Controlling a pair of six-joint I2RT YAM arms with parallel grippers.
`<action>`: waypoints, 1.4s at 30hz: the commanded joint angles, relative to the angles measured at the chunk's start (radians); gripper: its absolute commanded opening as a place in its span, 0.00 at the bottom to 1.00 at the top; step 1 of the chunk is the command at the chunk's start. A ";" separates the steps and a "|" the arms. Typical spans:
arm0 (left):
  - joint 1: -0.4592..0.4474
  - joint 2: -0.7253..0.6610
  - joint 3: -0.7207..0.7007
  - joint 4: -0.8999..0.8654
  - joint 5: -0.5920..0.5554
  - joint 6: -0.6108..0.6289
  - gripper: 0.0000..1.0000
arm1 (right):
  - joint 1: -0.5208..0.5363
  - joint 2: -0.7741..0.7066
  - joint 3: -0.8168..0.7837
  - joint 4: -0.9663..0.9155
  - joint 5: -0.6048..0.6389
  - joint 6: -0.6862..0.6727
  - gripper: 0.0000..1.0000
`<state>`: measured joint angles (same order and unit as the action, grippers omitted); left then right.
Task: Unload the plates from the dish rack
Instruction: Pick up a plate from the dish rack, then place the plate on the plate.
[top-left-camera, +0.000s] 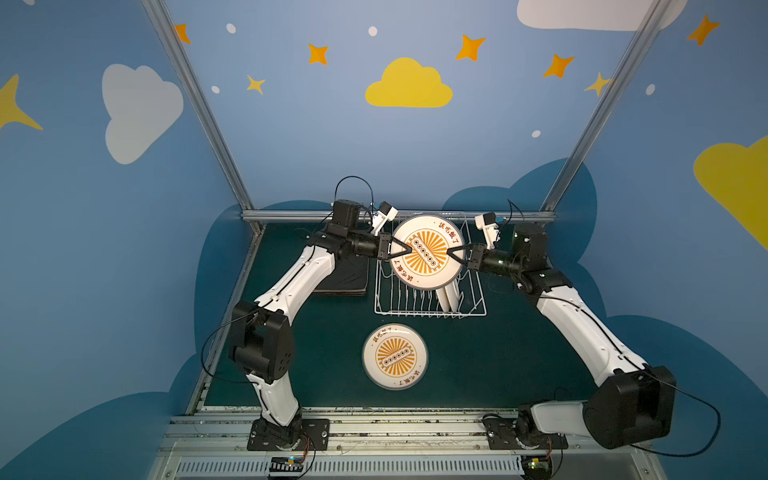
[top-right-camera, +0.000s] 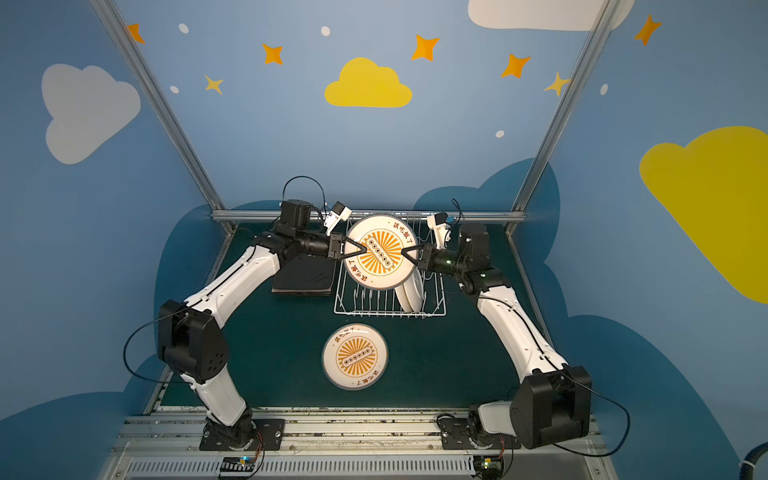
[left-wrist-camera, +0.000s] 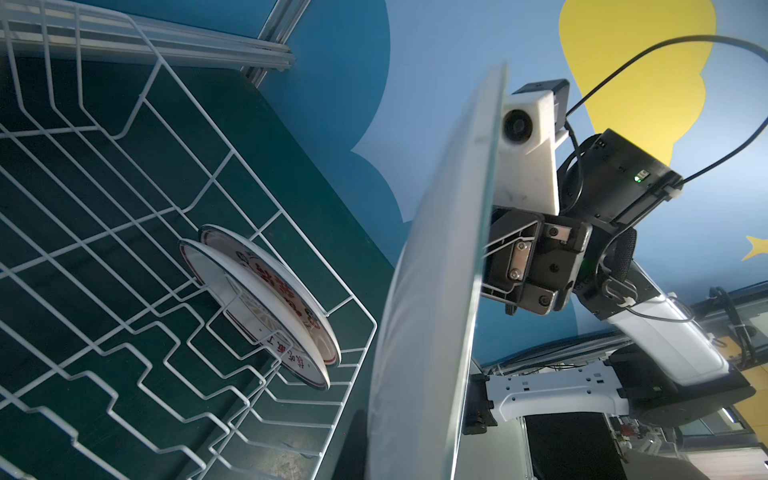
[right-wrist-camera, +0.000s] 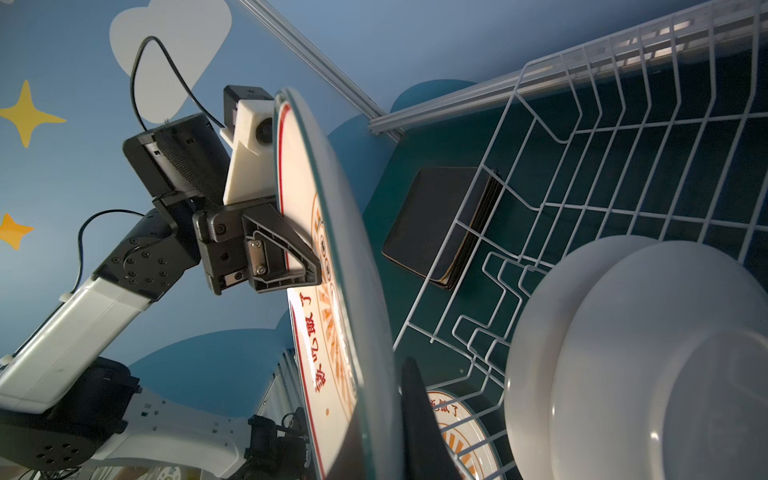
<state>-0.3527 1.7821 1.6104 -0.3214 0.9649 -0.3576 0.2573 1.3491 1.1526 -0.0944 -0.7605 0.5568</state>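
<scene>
A round white plate (top-left-camera: 426, 232) (top-right-camera: 380, 232) with an orange sunburst print hangs tilted above the dish rack (top-left-camera: 473, 311) (top-right-camera: 345, 311), face toward the camera in both top views. My left gripper (top-left-camera: 409, 251) (top-right-camera: 365, 250) is shut on its left rim. On the opposite rim my right gripper (top-left-camera: 451, 251) (top-right-camera: 405, 251) is shut too. The held plate shows edge-on in the left wrist view (left-wrist-camera: 432, 291) and the right wrist view (right-wrist-camera: 332, 291). Two round plates (top-left-camera: 449, 297) (left-wrist-camera: 266, 299) (right-wrist-camera: 623, 353) stand upright in the rack's near right corner.
Another round printed plate (top-left-camera: 395, 356) (top-right-camera: 355, 356) lies flat on the green mat in front of the rack. A flat black book-like thing (top-left-camera: 345, 280) (right-wrist-camera: 432, 224) lies left of the rack, under my left arm. An aluminium rail (top-left-camera: 399, 215) runs just behind the rack.
</scene>
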 joint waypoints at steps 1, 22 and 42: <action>-0.023 -0.003 0.030 -0.017 0.002 0.050 0.03 | 0.010 -0.013 0.006 0.005 0.020 0.027 0.09; 0.045 -0.203 -0.074 -0.191 -0.075 -0.022 0.03 | 0.006 -0.075 0.139 -0.370 0.120 -0.377 0.88; 0.049 -0.557 -0.524 -0.533 -0.172 0.019 0.03 | 0.022 -0.184 0.048 -0.481 0.173 -0.683 0.88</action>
<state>-0.3035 1.2587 1.1221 -0.8219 0.7811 -0.3473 0.2710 1.1866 1.2236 -0.5667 -0.5846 -0.0822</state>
